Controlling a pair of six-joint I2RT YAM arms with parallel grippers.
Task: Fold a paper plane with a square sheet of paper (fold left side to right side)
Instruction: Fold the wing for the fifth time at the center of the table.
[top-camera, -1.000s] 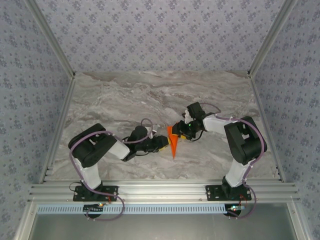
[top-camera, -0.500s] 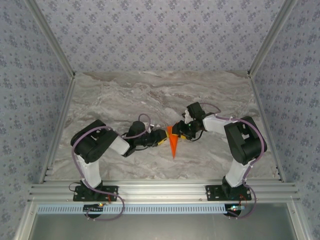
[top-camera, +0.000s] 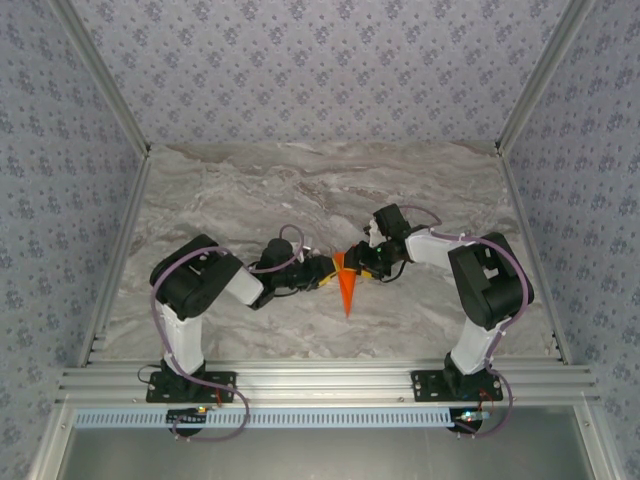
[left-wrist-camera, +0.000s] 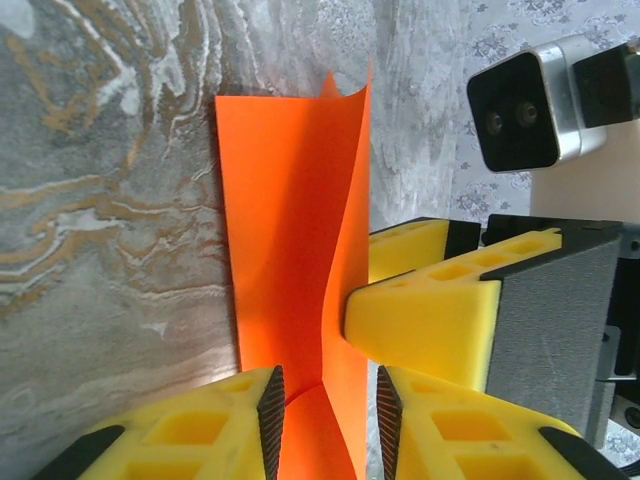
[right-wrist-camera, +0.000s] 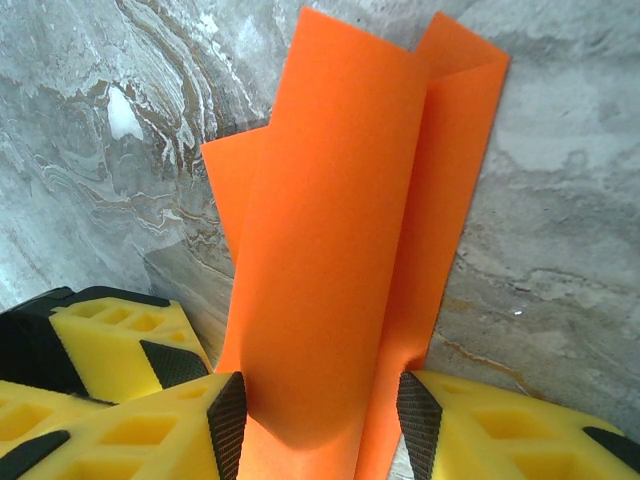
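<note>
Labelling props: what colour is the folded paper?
The paper is plain bright orange, clearest in the right wrist view.

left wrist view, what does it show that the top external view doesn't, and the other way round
Left wrist adds close detail: a flap of the orange paper stands up off the marble table with a curled top edge. It runs between the left fingers, one of the right fingers reaches it, and a silver camera sits above.

Top external adds layout: the whole left arm and right arm, bolted at the near rail, with the paper's narrow point aimed toward that rail.

Both: the paper on the table, fingers meeting at it.
</note>
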